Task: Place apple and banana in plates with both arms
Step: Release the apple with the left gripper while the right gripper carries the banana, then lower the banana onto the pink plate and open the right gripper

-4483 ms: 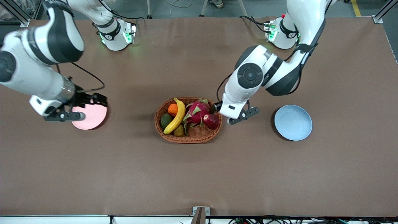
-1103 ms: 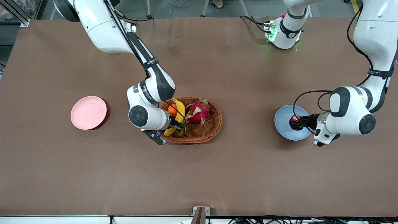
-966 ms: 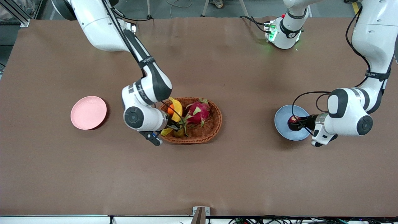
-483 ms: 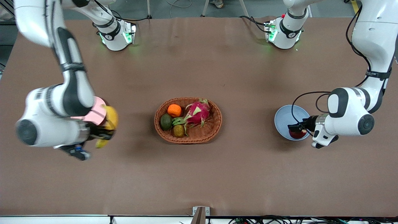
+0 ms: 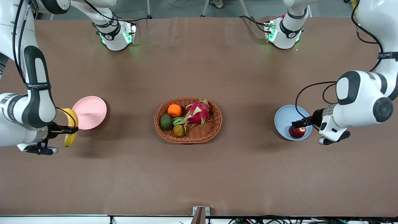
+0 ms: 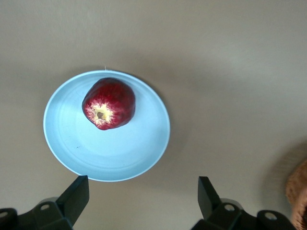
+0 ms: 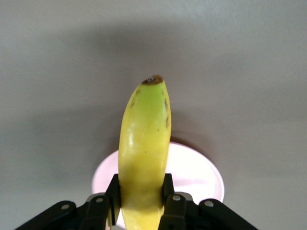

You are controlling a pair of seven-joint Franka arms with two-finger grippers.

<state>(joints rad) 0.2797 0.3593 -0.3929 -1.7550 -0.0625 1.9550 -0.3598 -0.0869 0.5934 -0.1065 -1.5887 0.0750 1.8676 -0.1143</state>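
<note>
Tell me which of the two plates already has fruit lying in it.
The light blue plate, toward the left arm's end of the table: the apple lies in it. The pink plate holds nothing; the banana is in the right gripper.

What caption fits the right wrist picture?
Right pincer holds the banana above the pink plate.

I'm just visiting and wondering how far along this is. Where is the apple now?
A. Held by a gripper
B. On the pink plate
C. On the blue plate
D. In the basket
C: the apple lies on the blue plate, with the left gripper open above it.
</note>
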